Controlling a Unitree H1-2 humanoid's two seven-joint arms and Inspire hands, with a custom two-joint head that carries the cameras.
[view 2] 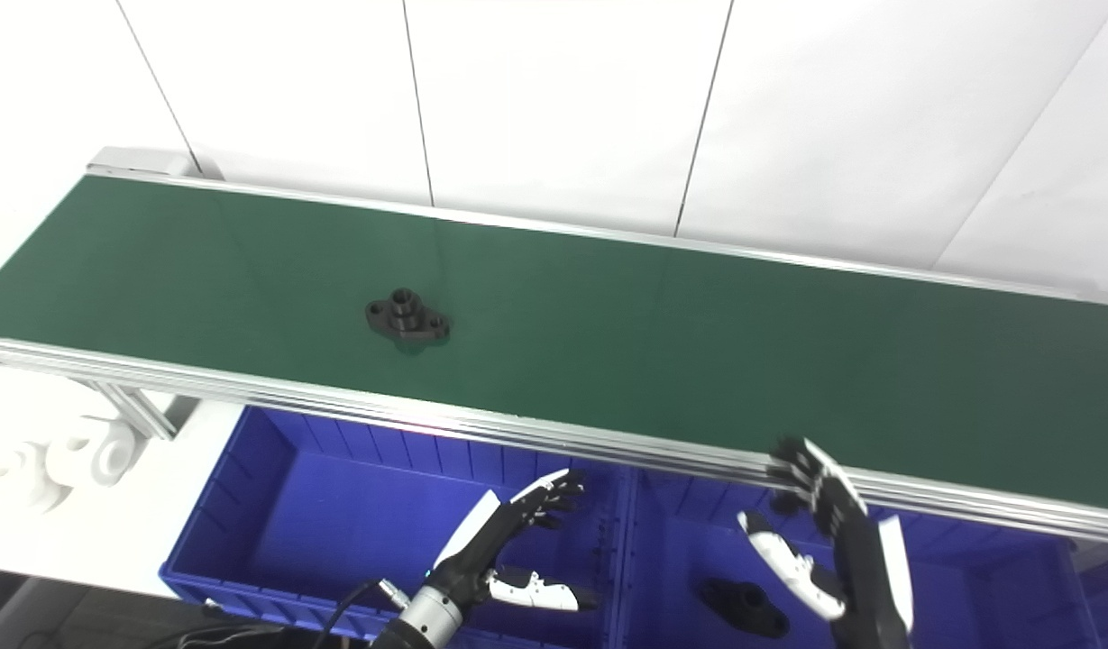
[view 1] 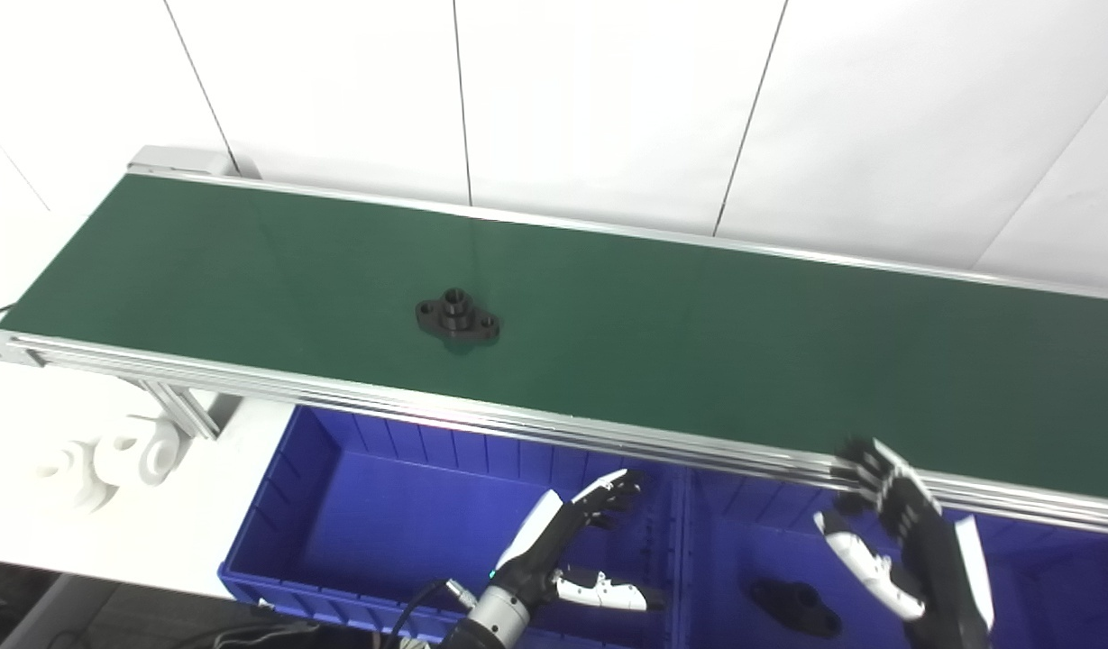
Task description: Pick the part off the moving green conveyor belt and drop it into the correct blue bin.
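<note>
On green belt (view 1: 698, 342), part (view 1: 458, 317) lengthwise, boss up

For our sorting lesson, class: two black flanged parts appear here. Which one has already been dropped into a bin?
The black part lying in the right blue bin, near the right hand. The other black part sits on the green conveyor belt.

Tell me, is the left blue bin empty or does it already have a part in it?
Empty, as far as shows: the left blue bin has a bare floor, with only the left hand hovering over it.
</note>
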